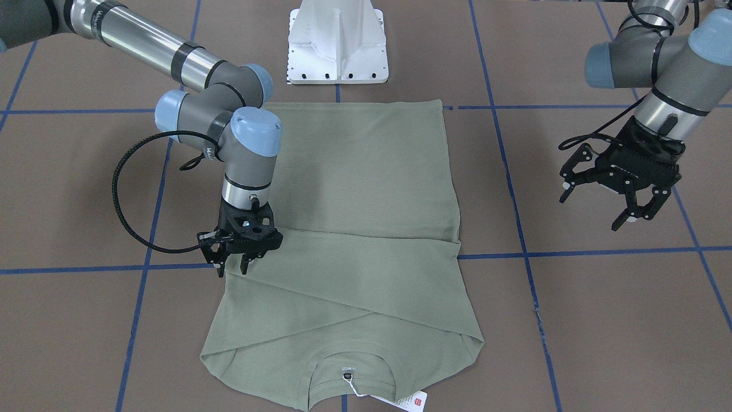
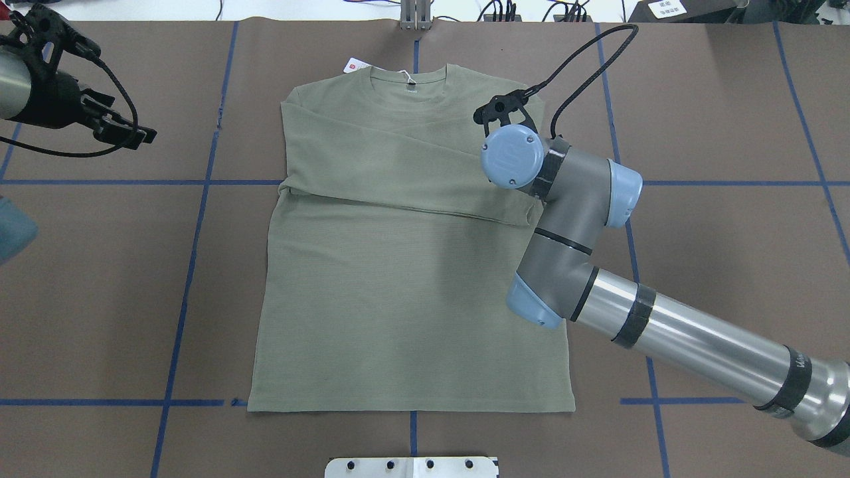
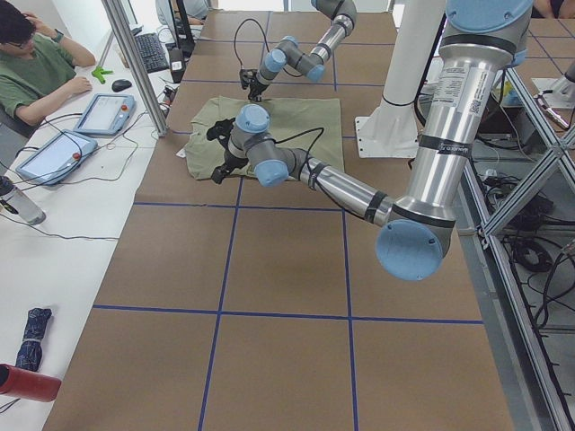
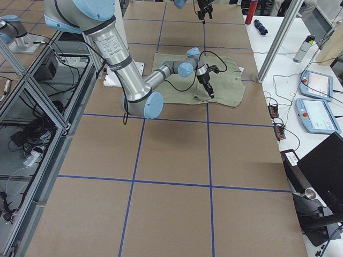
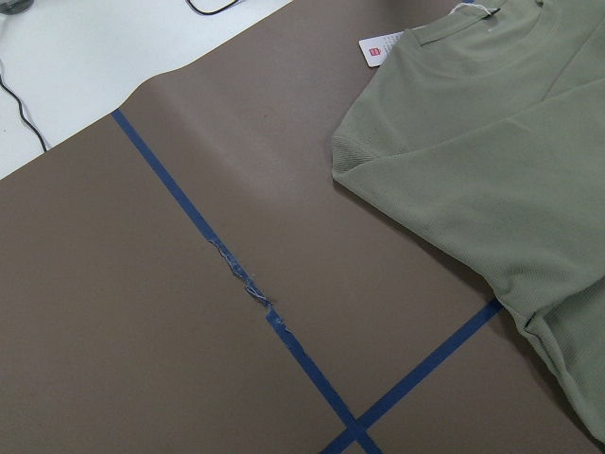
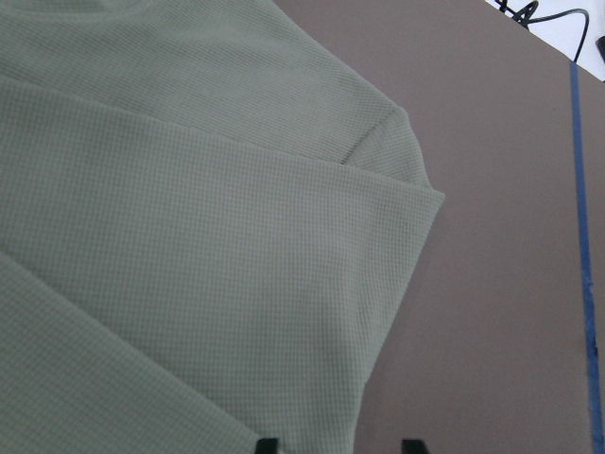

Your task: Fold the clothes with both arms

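We see the green shirt (image 1: 366,189) spread flat on the brown table (image 1: 600,320), its straight hem nearest the white pedestal (image 1: 337,51). Farther along, at the shirt's side edge where the sleeves fold across the body, the right gripper (image 1: 232,270) stands low, its fingers a little apart astride that edge; it seems to hold nothing. Well off the shirt's opposite edge, with brown table all around it, the left gripper (image 1: 595,207) hangs spread wide and empty. Farthest, the hang tag (image 1: 413,400) juts past the collar.
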Available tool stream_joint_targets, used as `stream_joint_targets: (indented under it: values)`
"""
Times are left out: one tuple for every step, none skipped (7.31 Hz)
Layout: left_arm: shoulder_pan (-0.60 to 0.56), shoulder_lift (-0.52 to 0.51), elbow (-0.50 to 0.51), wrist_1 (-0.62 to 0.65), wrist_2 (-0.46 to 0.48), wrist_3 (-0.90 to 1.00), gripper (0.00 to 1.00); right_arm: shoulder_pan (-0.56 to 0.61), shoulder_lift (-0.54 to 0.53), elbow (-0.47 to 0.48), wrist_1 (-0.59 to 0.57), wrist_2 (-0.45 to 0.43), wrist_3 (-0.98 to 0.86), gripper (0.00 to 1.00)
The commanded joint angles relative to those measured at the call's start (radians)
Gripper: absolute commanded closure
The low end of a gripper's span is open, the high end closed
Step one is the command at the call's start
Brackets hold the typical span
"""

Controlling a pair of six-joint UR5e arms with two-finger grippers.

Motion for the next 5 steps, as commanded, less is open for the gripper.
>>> stream_joint_targets:
  values:
    - [0.005,-0.004,-0.015,0.0,0.0,-0.121,0.0,0.068,-0.001,0.015,0.12,0.226,0.031,0.0]
    - [0.008,-0.002,-0.044,0.0,0.0,-0.257,0.0,0.071,-0.016,0.051,0.128,0.283,0.197,0.0]
    - [0.018,0.025,-0.088,-0.008,0.006,-0.407,0.0,0.073,-0.067,0.163,0.128,0.325,0.3,0.0]
    - [0.05,0.094,-0.131,-0.09,0.012,-0.527,0.0,0.045,-0.181,0.331,0.13,0.351,0.461,0.0]
    - [0.096,0.175,-0.142,-0.244,0.017,-0.671,0.0,0.015,-0.278,0.477,0.133,0.347,0.599,0.0]
